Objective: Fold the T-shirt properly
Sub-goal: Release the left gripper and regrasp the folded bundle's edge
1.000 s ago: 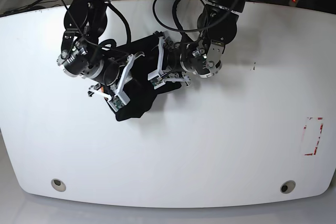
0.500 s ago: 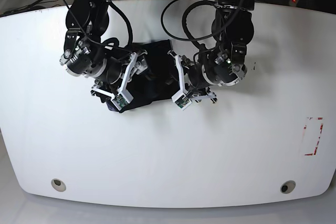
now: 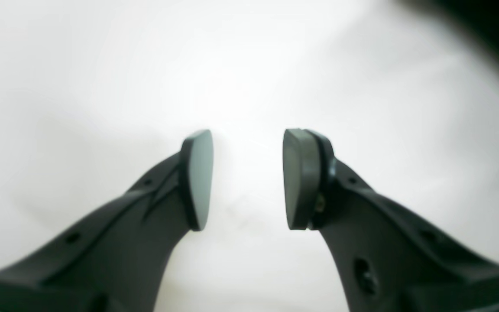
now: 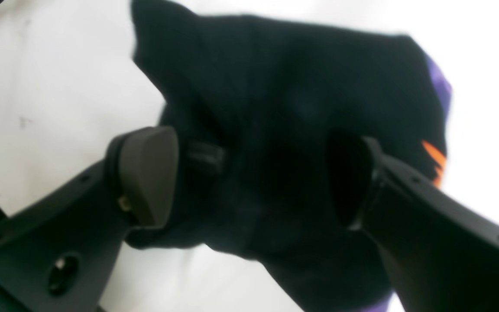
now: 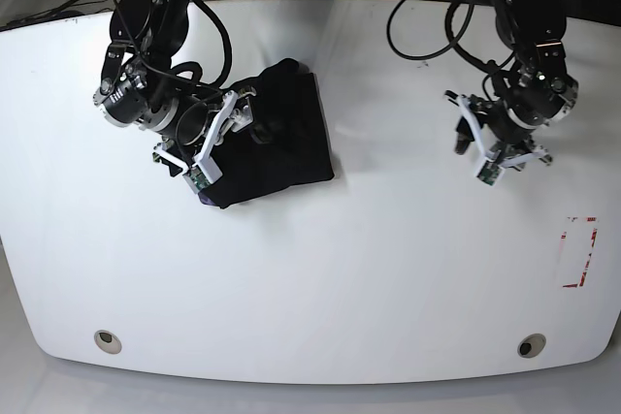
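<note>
— Where's the T-shirt (image 5: 277, 138)?

— Bundled into a compact, roughly rectangular black packet on the white bench (image 5: 320, 278), toward the far-left part, well in from the edges. The base view shows only dark cloth; the right wrist view adds a sliver of purple and a fleck of orange at one edge, and soft rumpled folds.

— And the right pincer (image 4: 249, 177)?

— Spread wide, its two dark padded fingers standing over the bundle. Whether the pads touch the cloth, I cannot tell — that view is blurred.

— The left pincer (image 3: 247, 180)?

— Parted as well, with nothing between the flat oval pads but bare glossy bench. From the base view it sits well apart from the shirt, near the far-right part of the bench.

— Anything else around?

— Two round metal-ringed holes (image 5: 109, 341) near the front corners, a red-and-white marking (image 5: 579, 251) by the right edge, and black cables (image 5: 427, 31) looping above the far edge.
</note>
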